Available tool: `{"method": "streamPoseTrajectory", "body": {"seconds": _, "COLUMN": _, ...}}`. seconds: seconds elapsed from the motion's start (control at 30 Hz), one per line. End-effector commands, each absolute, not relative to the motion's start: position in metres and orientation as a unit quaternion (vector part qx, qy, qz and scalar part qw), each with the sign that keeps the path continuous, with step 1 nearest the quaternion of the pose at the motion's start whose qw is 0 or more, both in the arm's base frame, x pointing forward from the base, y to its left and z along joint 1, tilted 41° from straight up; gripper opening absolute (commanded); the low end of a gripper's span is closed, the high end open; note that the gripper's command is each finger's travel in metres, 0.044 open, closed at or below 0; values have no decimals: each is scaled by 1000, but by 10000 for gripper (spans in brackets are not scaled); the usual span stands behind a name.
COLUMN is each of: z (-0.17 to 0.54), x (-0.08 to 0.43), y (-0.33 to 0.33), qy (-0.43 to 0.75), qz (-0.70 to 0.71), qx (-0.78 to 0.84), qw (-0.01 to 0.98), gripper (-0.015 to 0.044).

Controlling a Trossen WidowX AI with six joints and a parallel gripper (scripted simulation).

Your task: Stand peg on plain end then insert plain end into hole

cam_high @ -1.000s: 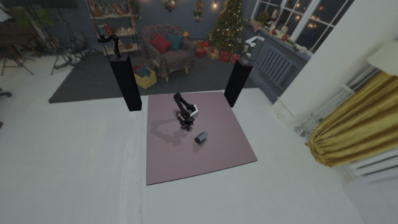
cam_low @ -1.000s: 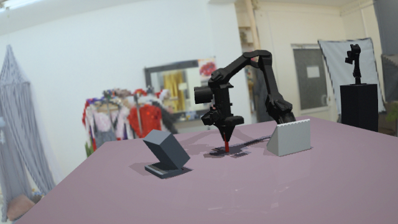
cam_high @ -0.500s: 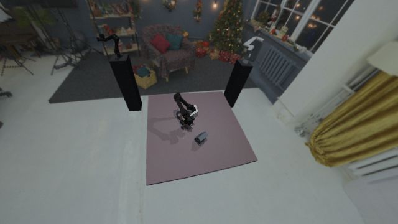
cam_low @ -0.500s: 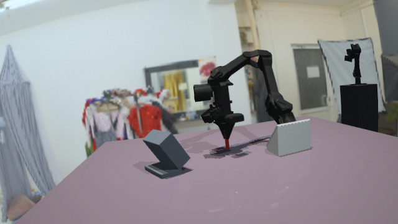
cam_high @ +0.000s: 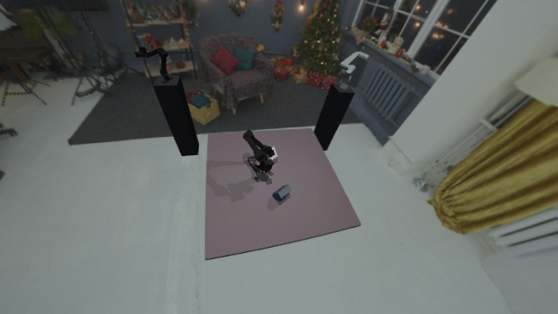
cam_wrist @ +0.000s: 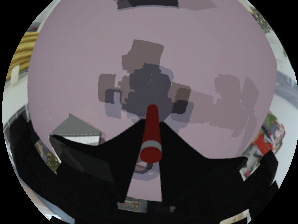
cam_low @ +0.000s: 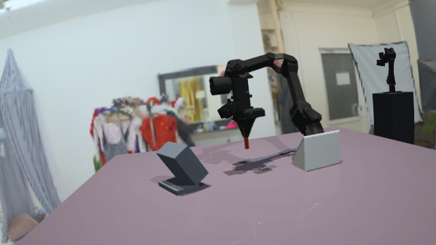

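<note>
The red peg (cam_low: pixel 246 143) (cam_wrist: pixel 152 127) is upright between the fingertips, its plain end down and clear of the table, above the arm's shadow. Its white band (cam_wrist: pixel 151 144) is near the upper end, close to the wrist camera. My gripper (cam_low: pixel 246 135) (cam_wrist: pixel 152 124) points straight down and is shut on the peg. The dark grey sloped panel block (cam_high: pixel 282 193) (cam_low: pixel 184 165) leans on a low base, apart from the gripper; only its edge (cam_wrist: pixel 147 4) shows at the top of the wrist view. Its hole is not visible in any view.
A light grey wedge (cam_low: pixel 321 151) (cam_wrist: pixel 76 128) with a serrated top edge stands near the arm's base, at the lower left of the wrist view. The pink table top (cam_high: pixel 244 227) (cam_low: pixel 259 211) carries the wedge and the panel block.
</note>
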State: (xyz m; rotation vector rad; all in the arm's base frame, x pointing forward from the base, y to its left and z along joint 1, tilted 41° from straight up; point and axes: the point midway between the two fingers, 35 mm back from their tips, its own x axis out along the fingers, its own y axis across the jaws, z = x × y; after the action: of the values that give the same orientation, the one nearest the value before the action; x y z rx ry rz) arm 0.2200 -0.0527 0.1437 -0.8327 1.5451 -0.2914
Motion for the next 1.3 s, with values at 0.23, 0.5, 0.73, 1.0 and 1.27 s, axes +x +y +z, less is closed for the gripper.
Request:
{"method": "streamPoseTrajectory", "body": {"seconds": 0.23, "z": 154, "x": 220, "y": -41, "qy": 672, "qz": -121, "qx": -359, "qw": 636, "gripper": 0}}
{"method": "streamPoseTrajectory", "body": {"seconds": 0.5, "z": 145, "x": 224, "y": -37, "qy": 663, "qz": -98, "qx": -347, "qw": 656, "gripper": 0}}
{"method": "streamPoseTrajectory", "body": {"seconds": 0.73, "z": 138, "x": 228, "y": -34, "qy": 653, "qz": -78, "qx": -339, "qw": 673, "gripper": 0}}
{"method": "streamPoseTrajectory", "body": {"seconds": 1.0, "z": 132, "x": 234, "y": -30, "qy": 638, "qz": -54, "qx": -330, "qw": 693, "gripper": 0}}
{"method": "streamPoseTrajectory", "body": {"seconds": 1.27, "z": 126, "x": 240, "y": -26, "qy": 621, "qz": -31, "qx": -325, "qw": 713, "gripper": 0}}
